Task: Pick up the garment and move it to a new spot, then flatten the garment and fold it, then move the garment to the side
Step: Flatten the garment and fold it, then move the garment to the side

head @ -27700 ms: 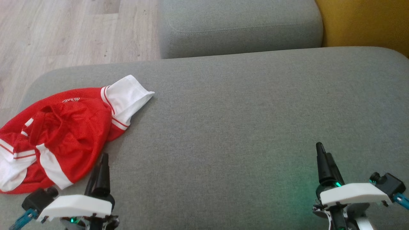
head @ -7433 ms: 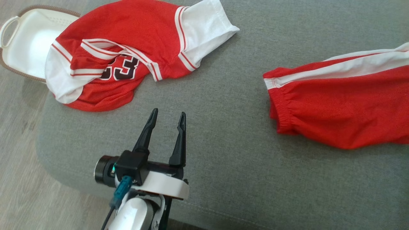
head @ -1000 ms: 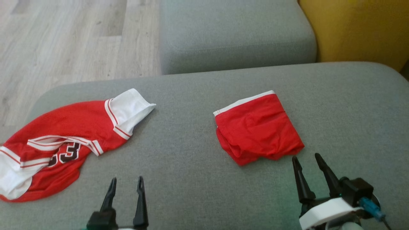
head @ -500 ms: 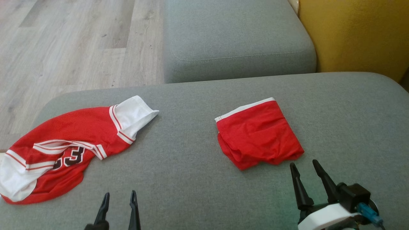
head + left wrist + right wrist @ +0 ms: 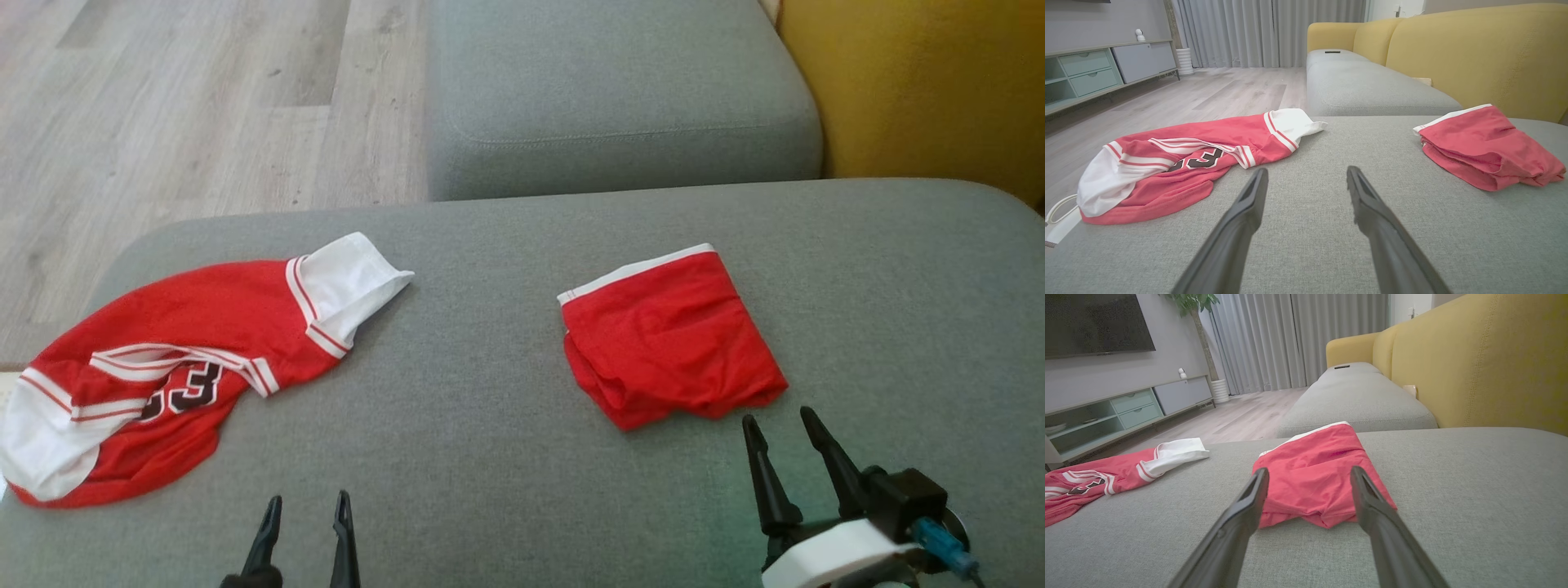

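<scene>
Hovering low over the grey sofa seat [image 5: 490, 474], my left gripper [image 5: 309, 500] has its two dark fingers spread wide with nothing between them. My right gripper [image 5: 776, 418] is spread just as wide and equally empty, its fingertips close to the near edge of the folded red shorts [image 5: 669, 339] but apart from the cloth. The shorts lie right of the seat's middle as a compact, slightly rumpled bundle, with a white stripe along the far edge. Well apart from them, at the seat's left end, a red and white basketball jersey [image 5: 163, 359] lies crumpled, dark numerals showing and one white-trimmed opening pointing toward the middle. Beyond the seat sit a second grey cushion [image 5: 620, 106], the yellow backrest [image 5: 922, 90] to the right and pale wood floor [image 5: 163, 106] to the left. Farthest off are a low TV cabinet [image 5: 1094, 73] and grey curtains [image 5: 1265, 32].
</scene>
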### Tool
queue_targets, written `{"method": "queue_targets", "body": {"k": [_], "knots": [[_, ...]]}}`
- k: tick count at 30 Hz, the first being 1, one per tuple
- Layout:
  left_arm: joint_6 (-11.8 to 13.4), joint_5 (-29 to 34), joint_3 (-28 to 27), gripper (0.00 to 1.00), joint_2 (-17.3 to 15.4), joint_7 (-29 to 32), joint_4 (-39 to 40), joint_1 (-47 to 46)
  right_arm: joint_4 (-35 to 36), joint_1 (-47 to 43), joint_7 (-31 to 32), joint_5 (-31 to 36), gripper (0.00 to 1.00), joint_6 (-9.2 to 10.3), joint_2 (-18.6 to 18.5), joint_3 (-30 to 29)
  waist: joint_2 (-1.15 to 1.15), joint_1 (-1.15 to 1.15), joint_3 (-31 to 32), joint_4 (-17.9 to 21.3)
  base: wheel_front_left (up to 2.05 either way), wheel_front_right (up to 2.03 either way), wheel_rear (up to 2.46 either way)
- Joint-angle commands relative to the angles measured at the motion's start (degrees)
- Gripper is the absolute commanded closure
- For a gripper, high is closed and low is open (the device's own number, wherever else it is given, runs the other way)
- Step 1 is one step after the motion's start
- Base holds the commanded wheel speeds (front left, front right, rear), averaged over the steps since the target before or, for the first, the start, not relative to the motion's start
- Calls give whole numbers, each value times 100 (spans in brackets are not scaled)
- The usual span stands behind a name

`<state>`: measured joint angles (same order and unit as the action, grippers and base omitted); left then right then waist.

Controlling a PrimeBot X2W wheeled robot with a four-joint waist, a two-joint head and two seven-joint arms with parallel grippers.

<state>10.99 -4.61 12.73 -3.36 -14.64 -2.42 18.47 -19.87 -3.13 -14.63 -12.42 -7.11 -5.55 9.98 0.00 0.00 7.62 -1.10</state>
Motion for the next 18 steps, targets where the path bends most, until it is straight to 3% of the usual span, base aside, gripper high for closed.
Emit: {"method": "queue_targets", "body": {"k": [1,18], "knots": [[-18,49,-171,0,47,-36,148,-335,218,183,-37,63,0,-37,17,95,0,0,-20,-24,0,0,0],[-5,25,-125,0,47,-36,10,-446,164,231,-37,112,0,-37,-47,85,0,0,-94,-147,0,0,0]]}}
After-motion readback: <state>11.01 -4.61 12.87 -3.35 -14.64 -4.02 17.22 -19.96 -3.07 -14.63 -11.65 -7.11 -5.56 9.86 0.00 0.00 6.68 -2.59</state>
